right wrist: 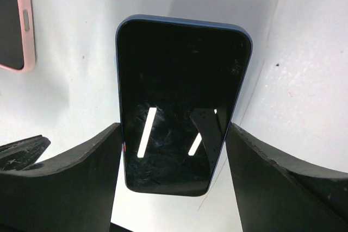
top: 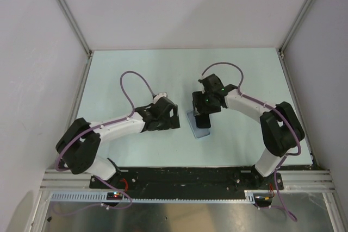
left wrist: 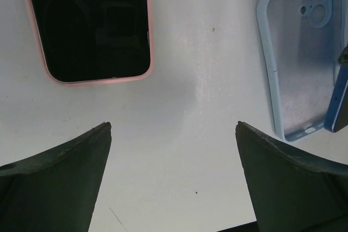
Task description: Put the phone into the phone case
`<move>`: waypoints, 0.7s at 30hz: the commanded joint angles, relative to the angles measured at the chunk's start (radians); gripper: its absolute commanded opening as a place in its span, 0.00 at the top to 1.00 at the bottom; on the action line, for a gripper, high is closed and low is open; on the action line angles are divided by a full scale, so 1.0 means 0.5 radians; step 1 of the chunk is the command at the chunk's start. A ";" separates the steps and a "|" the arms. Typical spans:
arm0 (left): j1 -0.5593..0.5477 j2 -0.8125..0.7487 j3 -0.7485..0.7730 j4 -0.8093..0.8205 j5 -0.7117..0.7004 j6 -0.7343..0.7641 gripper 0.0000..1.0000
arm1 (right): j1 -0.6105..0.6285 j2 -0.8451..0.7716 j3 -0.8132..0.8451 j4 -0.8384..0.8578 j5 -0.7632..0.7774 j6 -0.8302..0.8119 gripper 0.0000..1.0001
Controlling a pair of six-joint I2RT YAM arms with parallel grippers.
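The right end effector [right wrist: 173, 131] is clenched on the long edges of a dark blue phone [right wrist: 182, 80], whose screen faces the wrist camera. The phone hangs tilted over one side of the light blue phone case [left wrist: 299, 74]. The case lies open side up on the pale table [left wrist: 201, 96]. The left end effector [left wrist: 174, 129] hovers nearby, released. A pink-cased phone [left wrist: 92, 20] lies face up on the table, well apart from the case.

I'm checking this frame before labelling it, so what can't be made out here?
Pink-rimmed black phone: upper part cut off by the left wrist view's top edge.
Light blue translucent phone case: right side partly hidden by the held phone in left wrist view; in top view the right gripper covers its far end.
Dark blue phone: whether it touches the case; too small from above.
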State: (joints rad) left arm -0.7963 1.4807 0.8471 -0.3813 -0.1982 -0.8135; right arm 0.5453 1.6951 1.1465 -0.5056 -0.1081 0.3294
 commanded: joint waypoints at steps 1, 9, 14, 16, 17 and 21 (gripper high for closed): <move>0.014 -0.119 -0.050 0.031 -0.044 -0.052 0.01 | 0.123 -0.021 0.036 0.043 0.170 -0.130 0.47; 0.045 -0.205 -0.099 0.030 -0.046 -0.057 0.00 | 0.256 0.028 0.039 0.079 0.360 -0.190 0.46; 0.047 -0.217 -0.114 0.033 -0.050 -0.064 0.01 | 0.300 0.066 0.039 0.086 0.423 -0.198 0.46; 0.049 -0.220 -0.118 0.034 -0.054 -0.070 0.01 | 0.317 0.082 0.038 0.083 0.430 -0.193 0.46; 0.048 -0.221 -0.121 0.033 -0.056 -0.071 0.00 | 0.328 0.091 0.037 0.084 0.437 -0.190 0.46; 0.049 -0.223 -0.135 0.032 -0.060 -0.078 0.01 | 0.372 0.121 0.036 0.100 0.495 -0.174 0.46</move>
State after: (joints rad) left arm -0.7784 1.4040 0.7967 -0.3817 -0.1989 -0.8330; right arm 0.7071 1.7500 1.1465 -0.4976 0.0906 0.2481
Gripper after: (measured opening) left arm 0.996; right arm 0.749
